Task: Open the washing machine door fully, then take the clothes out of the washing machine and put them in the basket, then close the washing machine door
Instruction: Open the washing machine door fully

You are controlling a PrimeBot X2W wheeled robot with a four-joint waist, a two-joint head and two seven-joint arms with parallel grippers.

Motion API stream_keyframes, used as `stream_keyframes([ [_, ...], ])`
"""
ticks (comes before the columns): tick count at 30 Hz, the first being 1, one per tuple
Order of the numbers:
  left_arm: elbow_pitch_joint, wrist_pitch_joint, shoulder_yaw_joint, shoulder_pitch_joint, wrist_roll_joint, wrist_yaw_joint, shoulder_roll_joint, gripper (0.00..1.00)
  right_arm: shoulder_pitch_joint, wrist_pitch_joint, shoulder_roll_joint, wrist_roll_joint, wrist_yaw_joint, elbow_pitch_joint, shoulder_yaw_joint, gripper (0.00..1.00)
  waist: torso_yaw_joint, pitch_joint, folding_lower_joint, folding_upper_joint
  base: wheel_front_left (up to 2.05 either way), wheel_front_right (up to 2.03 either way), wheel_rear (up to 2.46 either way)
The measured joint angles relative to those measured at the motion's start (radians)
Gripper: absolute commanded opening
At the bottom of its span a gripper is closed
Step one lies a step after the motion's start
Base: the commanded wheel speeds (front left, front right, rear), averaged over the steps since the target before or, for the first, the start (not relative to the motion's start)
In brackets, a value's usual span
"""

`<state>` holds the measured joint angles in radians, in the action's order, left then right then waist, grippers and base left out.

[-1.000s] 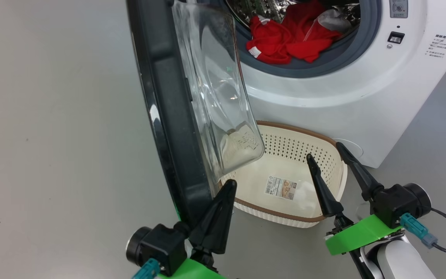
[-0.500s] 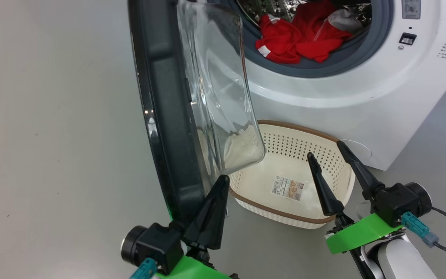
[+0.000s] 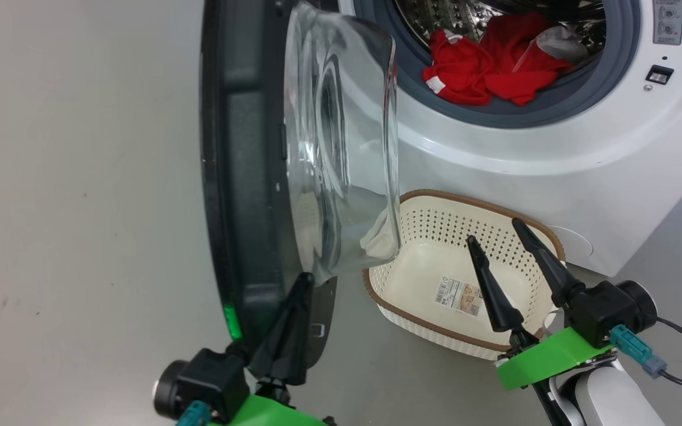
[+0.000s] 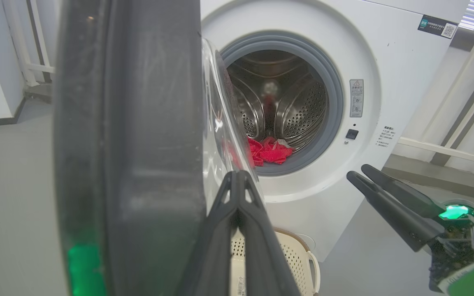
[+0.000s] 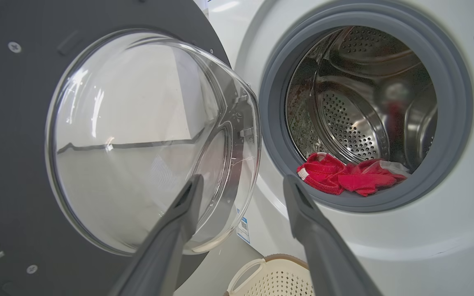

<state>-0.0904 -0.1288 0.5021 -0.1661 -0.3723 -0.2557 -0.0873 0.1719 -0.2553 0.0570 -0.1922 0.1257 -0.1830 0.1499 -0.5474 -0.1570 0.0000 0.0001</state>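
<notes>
Door swung out, drum not yet emptied.
The left gripper (image 3: 304, 279), fingers pressed together and holding nothing, has its tip at the lower inner edge of the washing machine door (image 3: 240, 177), which juts out from the washing machine (image 3: 554, 154), likely not fully open. The right gripper (image 3: 493, 231) hangs spread and empty over the basket (image 3: 436, 228) before the machine. The clothes (image 3: 489, 71) lie in the drum; unloading and closing remain.

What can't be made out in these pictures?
Head view: part of the basket, behind the door.
Head view: the sticker print, too small.
Head view: the drum, top cut off by the edge.
Left wrist view: whether the left pincer touches the door; they overlap.
</notes>
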Motion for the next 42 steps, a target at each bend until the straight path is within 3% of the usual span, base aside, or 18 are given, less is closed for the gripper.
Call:
stream_keyframes([
  [27, 0.004, -0.068, -0.172, 0.067, 0.011, -0.14, -0.075, 0.0, 0.0, 0.005, 0.0, 0.01, 0.0, -0.005, 0.022, 1.0, -0.002, -0.022, 0.0, 0.0, 0.0, 0.0, 0.0],
  [42, 0.076, -0.111, -0.267, 0.05, 0.003, -0.161, -0.084, 0.0, 0.0, 0.037, 0.001, 0.028, 0.0, 0.016, 0.02, 1.0, -0.003, -0.049, 0.0, 0.0, 0.0, 0.0, 0.0],
])
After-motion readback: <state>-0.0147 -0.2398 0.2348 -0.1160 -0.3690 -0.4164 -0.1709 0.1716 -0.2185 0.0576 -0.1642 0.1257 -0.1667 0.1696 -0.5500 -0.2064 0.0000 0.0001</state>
